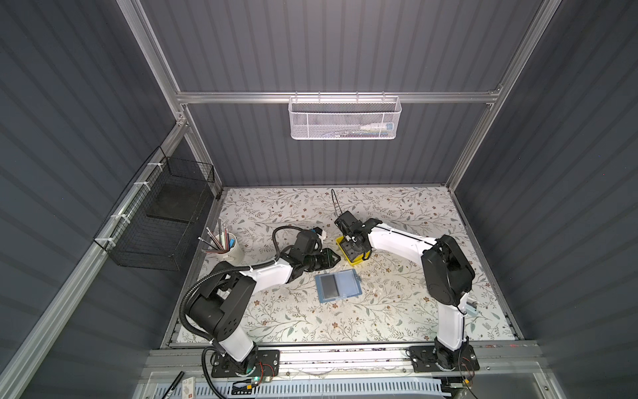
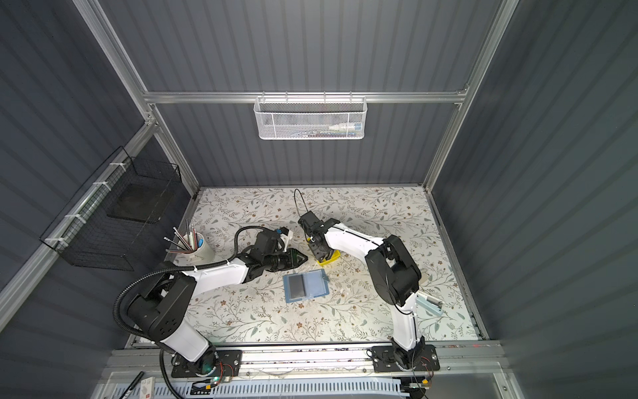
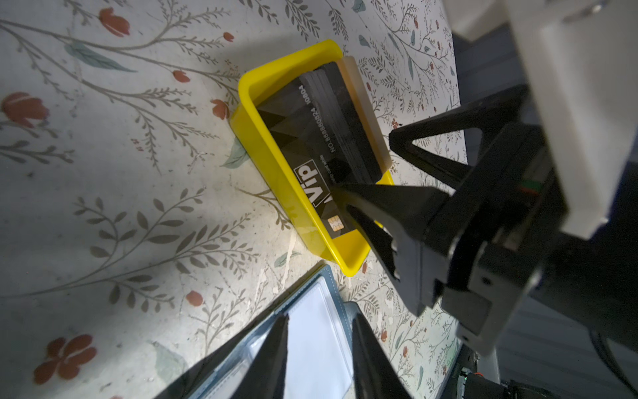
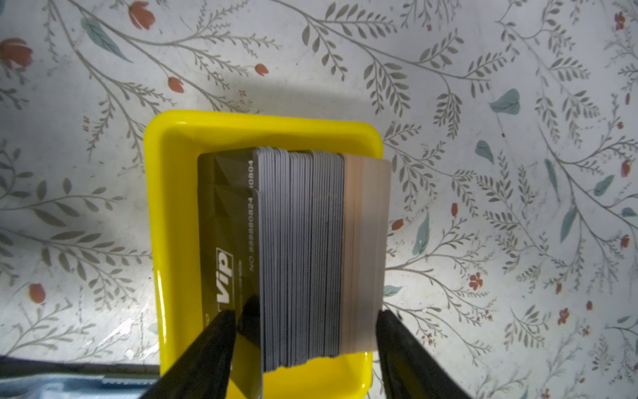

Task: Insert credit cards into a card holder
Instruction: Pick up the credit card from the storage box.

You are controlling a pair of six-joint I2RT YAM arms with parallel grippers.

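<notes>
My right gripper (image 4: 303, 312) stands wide astride the credit cards (image 4: 300, 241), which sit on edge in the yellow tray (image 4: 172, 207) near the middle of the table (image 1: 397, 207). Whether it pinches them I cannot tell. My left gripper (image 3: 321, 314) hovers part-open and empty over the open card holder (image 1: 338, 286), just beside the tray. There is bare room toward the table's far edge.

— Where were the credit cards (image 4: 300, 255)?

— They stood on edge, packed as one stack inside the yellow tray (image 4: 172, 207). Their faces were black, with white "ViP" lettering, a printed number and a gold chip. A few pale, translucent ones closed the other end of the stack. The front one stood slightly apart from the rest, shifted along its length.

— And the card holder (image 1: 338, 286)?

— It lay open and flat on the floral bench (image 1: 310, 321), near the tray. It was blue, with clear sleeves. One sleeve showed something dark inside; its neighbour looked empty.
</notes>
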